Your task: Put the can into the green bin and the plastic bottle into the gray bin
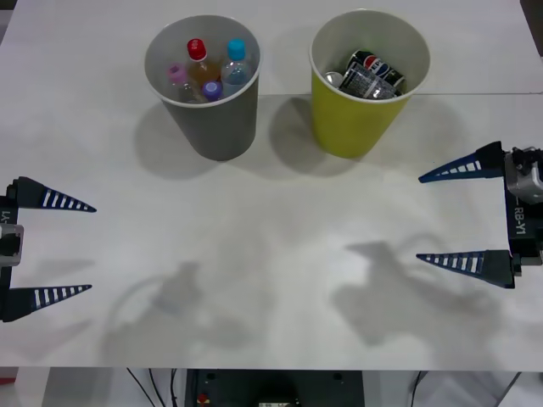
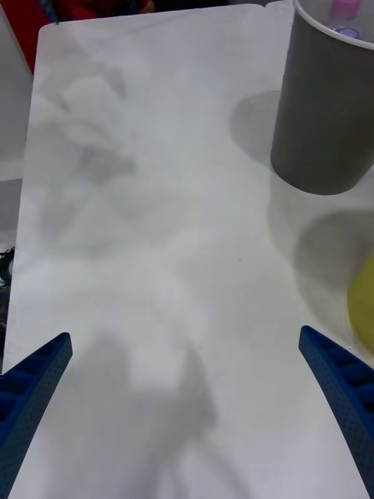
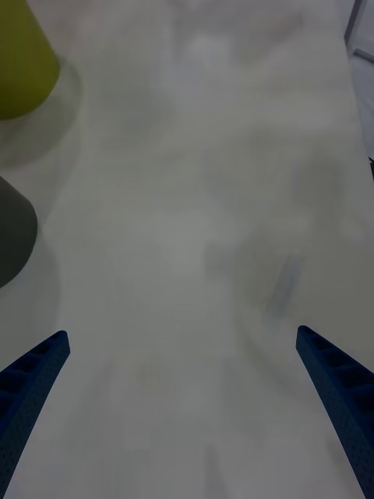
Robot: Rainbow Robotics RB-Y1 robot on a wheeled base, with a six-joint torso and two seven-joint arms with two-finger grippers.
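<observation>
A: Upper left of the frame, the plastic bottle point(image 1: 211, 88) sits inside the gray bin point(image 1: 216, 127); cans point(image 1: 373, 74) fill the green bin point(image 1: 352, 123) at upper centre.

B: Left gripper point(image 1: 88, 248) and right gripper point(image 1: 420, 218) flank the bare desk point(image 1: 271, 254), jaws wide. The likely risk: a careless sweep toppling either bin.

Pretty plain setup here: a big white desk point(image 1: 271, 280) with a faint seam running across it near the far side, like 2 tops pushed together. Light comes from overhead and throws soft gray shadows on the surface. Past the near edge there's some dark equipment point(image 1: 276, 388) and a few black cables point(image 1: 153, 386), plus something red point(image 2: 23, 23) beyond the near left corner.
</observation>
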